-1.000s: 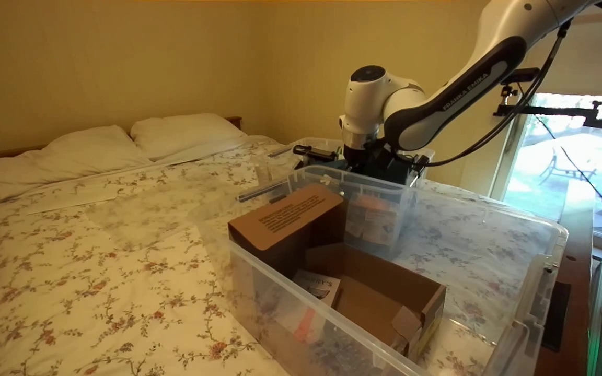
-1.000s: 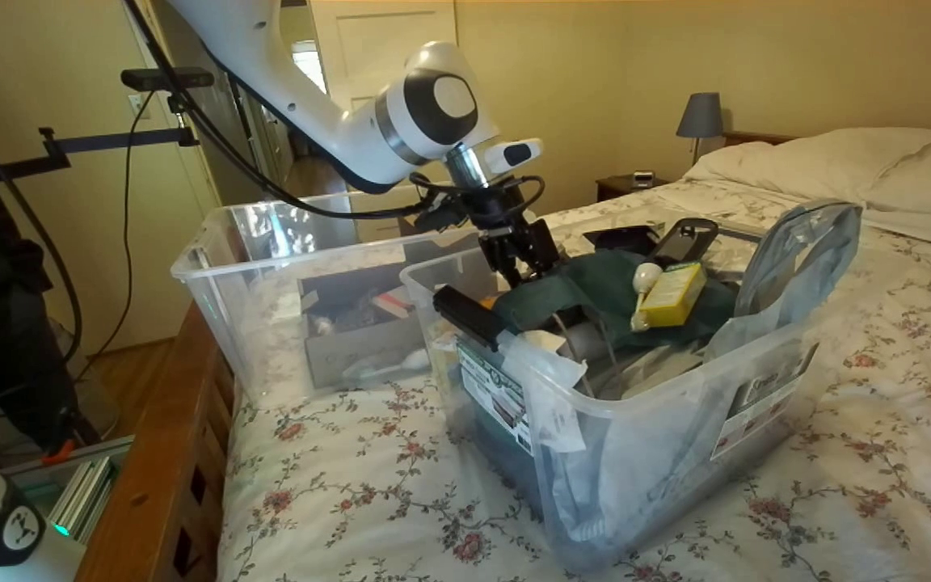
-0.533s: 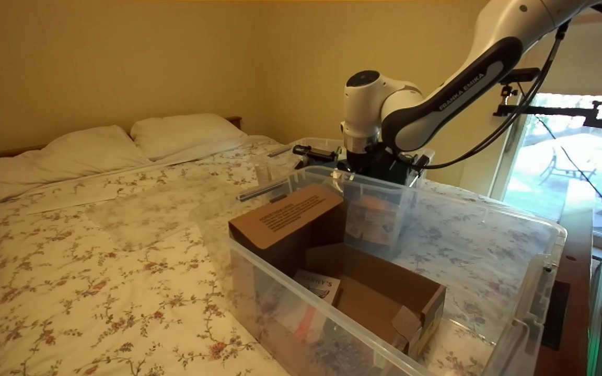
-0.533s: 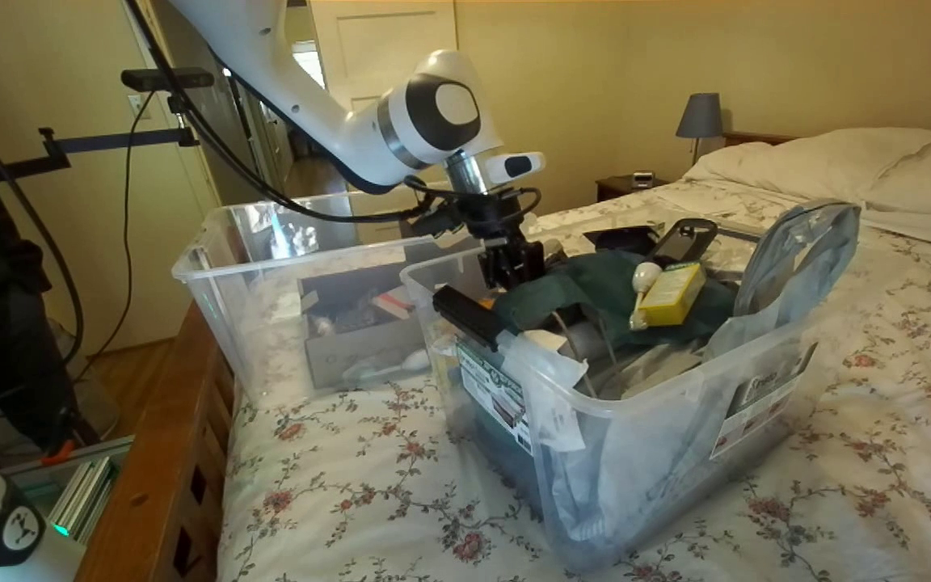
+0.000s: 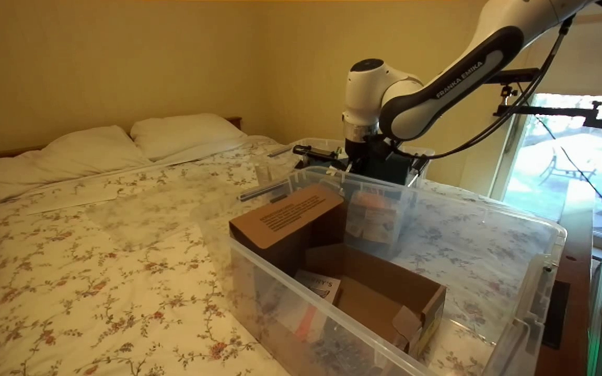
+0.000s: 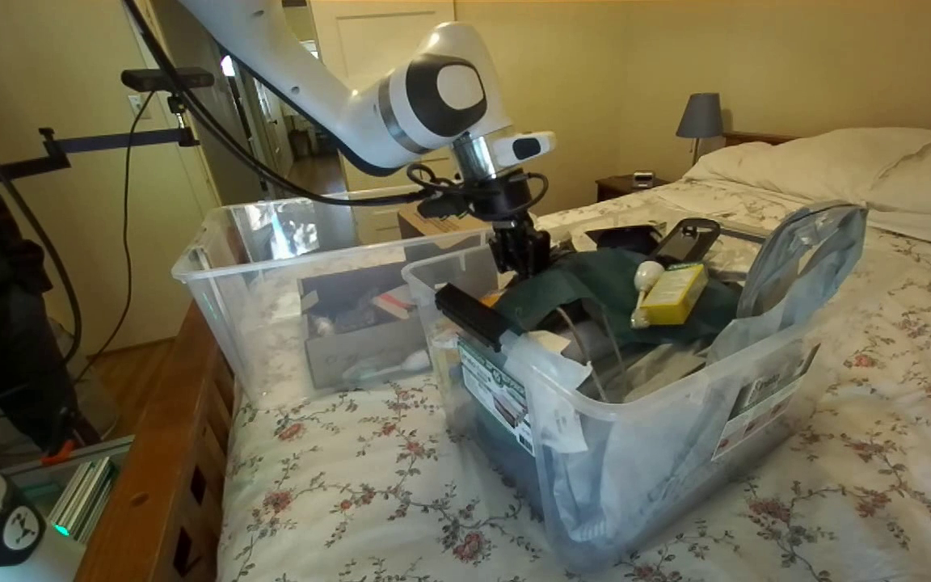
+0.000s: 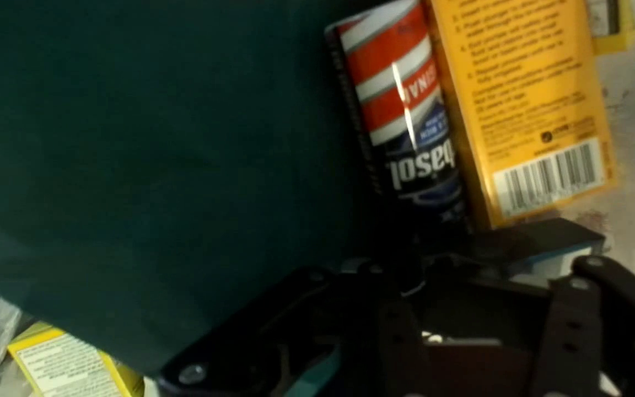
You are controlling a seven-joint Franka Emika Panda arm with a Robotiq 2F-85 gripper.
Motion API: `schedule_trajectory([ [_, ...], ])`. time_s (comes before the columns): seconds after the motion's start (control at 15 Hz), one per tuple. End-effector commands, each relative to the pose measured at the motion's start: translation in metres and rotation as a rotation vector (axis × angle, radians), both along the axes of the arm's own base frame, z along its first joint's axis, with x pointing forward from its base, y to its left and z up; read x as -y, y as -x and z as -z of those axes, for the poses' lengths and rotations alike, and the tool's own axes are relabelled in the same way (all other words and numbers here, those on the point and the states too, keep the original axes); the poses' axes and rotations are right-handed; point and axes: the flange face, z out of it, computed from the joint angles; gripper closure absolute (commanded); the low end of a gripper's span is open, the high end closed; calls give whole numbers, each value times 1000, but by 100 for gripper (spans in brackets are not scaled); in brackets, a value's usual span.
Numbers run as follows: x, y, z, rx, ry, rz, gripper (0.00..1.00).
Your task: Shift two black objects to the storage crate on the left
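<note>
Black gripper (image 6: 523, 268); red-and-white striped can (image 7: 397, 82); floral bedspread (image 5: 123, 282)

On the bed (image 6: 368, 485), bin (image 6: 651, 453) just beside storage crate (image 6: 271, 271), cardboard box (image 5: 395, 287) inside the latter

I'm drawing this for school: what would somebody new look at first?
Probably the big robot arm, bent over a crowded clear bin on the bed. In an exterior view, a yellow box stands out atop the bin's heap. The wrist view shows a striped can beside an orange box.

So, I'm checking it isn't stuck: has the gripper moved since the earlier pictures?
Yes, upward. In both exterior views, the gripper sits higher against the storage crate than half a second before.
</note>
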Motion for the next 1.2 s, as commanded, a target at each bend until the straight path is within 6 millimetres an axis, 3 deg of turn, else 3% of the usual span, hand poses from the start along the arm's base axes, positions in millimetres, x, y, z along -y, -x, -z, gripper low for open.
schedule_trajectory([
  [0.0,7,18,-56,128,-79,-13,100],
  [0.27,28,43,-124,303,-127,-37,100],
  [0.4,44,66,-145,338,-144,-61,100],
  [0.6,56,115,-157,339,-190,-156,100],
  [0.8,53,169,-157,326,-262,-278,100],
  [1.13,22,256,-173,345,-343,-457,100],
])
